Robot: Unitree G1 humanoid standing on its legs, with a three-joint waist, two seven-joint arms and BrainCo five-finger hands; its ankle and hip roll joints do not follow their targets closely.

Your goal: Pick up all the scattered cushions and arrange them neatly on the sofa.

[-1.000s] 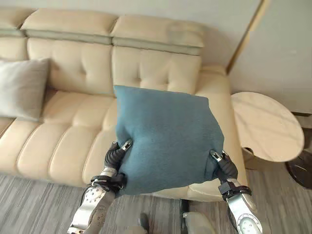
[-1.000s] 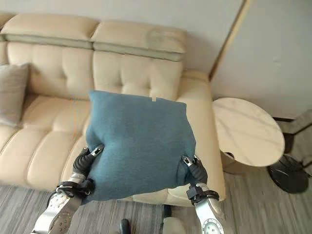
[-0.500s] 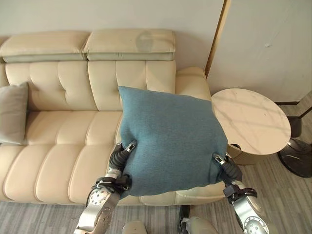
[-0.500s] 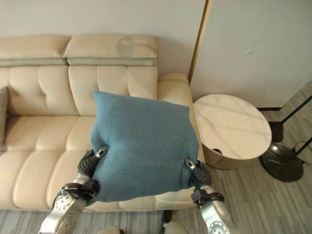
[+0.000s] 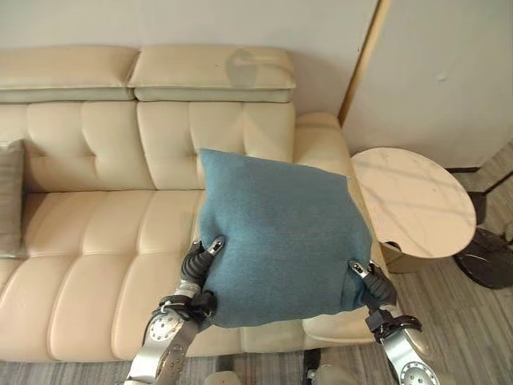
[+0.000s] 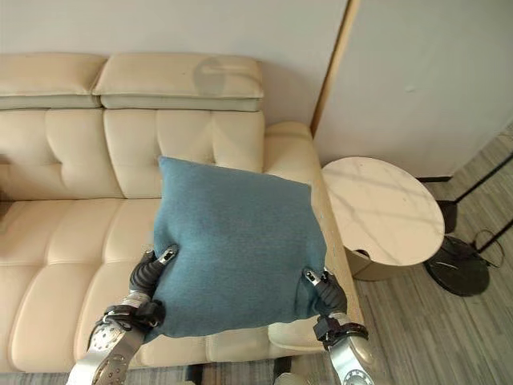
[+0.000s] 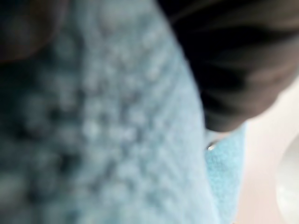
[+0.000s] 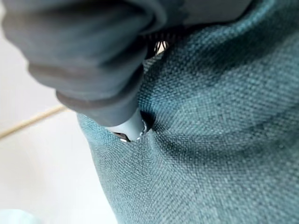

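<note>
The cream sofa [image 5: 104, 233] runs along the wall, its tufted seat mostly bare, so there is plenty of room to set a cushion down. At its right end stands a round marble side table [image 5: 413, 200], with a dark lamp base [image 5: 490, 269] on the floor beyond it.

The blue cushion [image 5: 280, 233] is in the air, carried face-up above the right end of the sofa's seat, its far edge near the backrest and the right armrest. It looks to me as though it is being brought in flat so that it can be lowered or leaned against the backrest there. A grey cushion [image 5: 10, 196] already sits at the sofa's far left edge, upright against the backrest.

The left hand [image 5: 200, 261] grips the cushion's near left corner, a thumb curled over the top of the fabric; the right hand [image 5: 365, 277] does the same at the near right corner, its fingers [image 8: 131, 128] dug into the cloth and denting it. Holding both near corners keeps the soft cushion spread and level instead of drooping.
</note>
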